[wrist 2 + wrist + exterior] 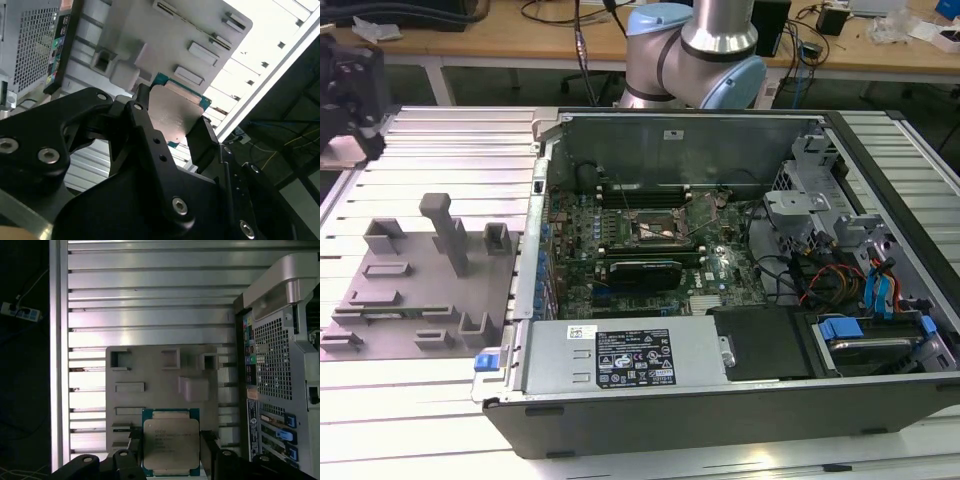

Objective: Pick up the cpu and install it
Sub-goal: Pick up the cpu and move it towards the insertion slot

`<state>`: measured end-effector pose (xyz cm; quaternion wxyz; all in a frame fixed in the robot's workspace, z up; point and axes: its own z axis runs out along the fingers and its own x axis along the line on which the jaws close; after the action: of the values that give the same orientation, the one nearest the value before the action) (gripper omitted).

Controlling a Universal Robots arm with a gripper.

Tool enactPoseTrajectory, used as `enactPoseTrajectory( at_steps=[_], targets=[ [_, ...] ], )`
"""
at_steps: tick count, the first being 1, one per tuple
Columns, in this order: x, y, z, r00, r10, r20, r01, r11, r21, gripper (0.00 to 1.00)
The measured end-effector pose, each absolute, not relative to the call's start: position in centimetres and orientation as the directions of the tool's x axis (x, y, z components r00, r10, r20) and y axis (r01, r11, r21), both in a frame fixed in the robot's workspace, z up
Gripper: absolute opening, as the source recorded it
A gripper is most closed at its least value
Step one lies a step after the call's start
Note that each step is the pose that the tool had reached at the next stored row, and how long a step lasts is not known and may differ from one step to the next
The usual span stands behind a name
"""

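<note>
1. Closest to the lens in both wrist views is your claw (172, 115), clamped on the cpu (171, 442). One finger (200, 137) presses on each of two opposite edges.
2. At the upper left of the exterior view, that claw (350, 90) hangs well above the slatted bench (440, 400). The cpu is therefore in the air, over the grey fixture plate (420, 290).
3. Treat the cpu as light and stiff, and as fragile on its underside, I judge. Its smooth metal lid looks slippery, so gripping by the edges suits it; stay off both faces.
4. Being nearly square, the cpu has only a slightly longer axis. Its metal lid faces the first wrist camera, and its sides run parallel and square to the bench slats.
5. Right of the plate, across the centre of the exterior view, the open computer case (720, 420) holds the motherboard (720, 265). The dark socket (655, 228) sits near the middle of it, well apart from your claw.
</note>
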<state>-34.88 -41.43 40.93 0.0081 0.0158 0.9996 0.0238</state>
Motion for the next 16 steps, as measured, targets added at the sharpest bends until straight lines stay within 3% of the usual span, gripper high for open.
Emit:
enactPoseTrajectory(
  at_steps=[16],
  targets=[
    [-27.4, -41.4, 40.9, -0.999, 0.032, -0.011, 0.031, 0.998, 0.048, 0.55]
  ],
)
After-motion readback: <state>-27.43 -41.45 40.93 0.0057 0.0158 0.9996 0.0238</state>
